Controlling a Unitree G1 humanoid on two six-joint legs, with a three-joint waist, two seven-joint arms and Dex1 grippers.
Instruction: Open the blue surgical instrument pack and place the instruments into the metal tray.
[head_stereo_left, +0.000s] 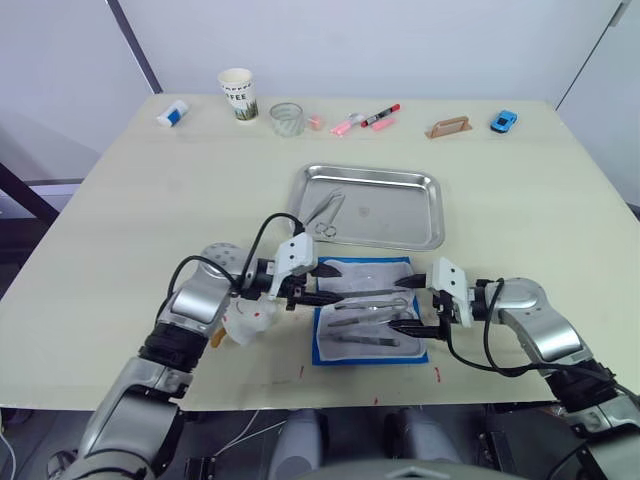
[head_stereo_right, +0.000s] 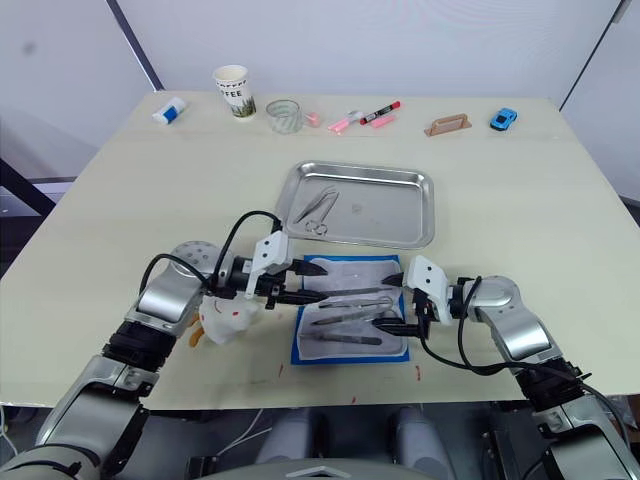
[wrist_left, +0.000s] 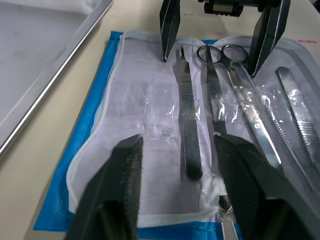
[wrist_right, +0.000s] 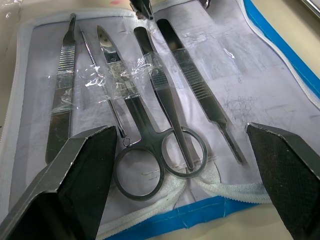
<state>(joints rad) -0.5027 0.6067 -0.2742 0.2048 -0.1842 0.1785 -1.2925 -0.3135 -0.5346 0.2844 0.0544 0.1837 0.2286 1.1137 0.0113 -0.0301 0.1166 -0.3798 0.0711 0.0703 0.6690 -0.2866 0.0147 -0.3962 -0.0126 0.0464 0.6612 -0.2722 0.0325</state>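
**Both sets of fingers parted over the opened pack; nothing gripped**

The fingers (wrist_left: 125, 185) of the left gripper (head_stereo_left: 322, 297) stand partly open, holding nothing, low over the pale lining of the blue surgical instrument pack (head_stereo_left: 368, 309). The right gripper (head_stereo_left: 410, 327) faces it from the opposite side, its fingers (wrist_right: 80, 175) wide open and empty, straddling the ring handles of the scissors (wrist_right: 145, 135).

The pack lies open and flat near the front edge of the tabletop (head_stereo_left: 120, 220), just in front of the metal tray (head_stereo_left: 372, 206). The instruments (head_stereo_left: 370, 312) lie side by side on the lining, long axes running left to right across the pack, roughly parallel to the table's front edge. In the right wrist view the scissors' rings point toward the right gripper, blades toward the left gripper. A crumpled clear strip crosses several shafts. One ring-handled instrument (head_stereo_left: 325, 212) already lies near the tray's left end.

Judgement: the step in hand is picking one instrument. Recommended practice: close across a single shaft, square to its long axis, clear of its neighbours; lift slowly, since the clear strip may drag adjacent tools.
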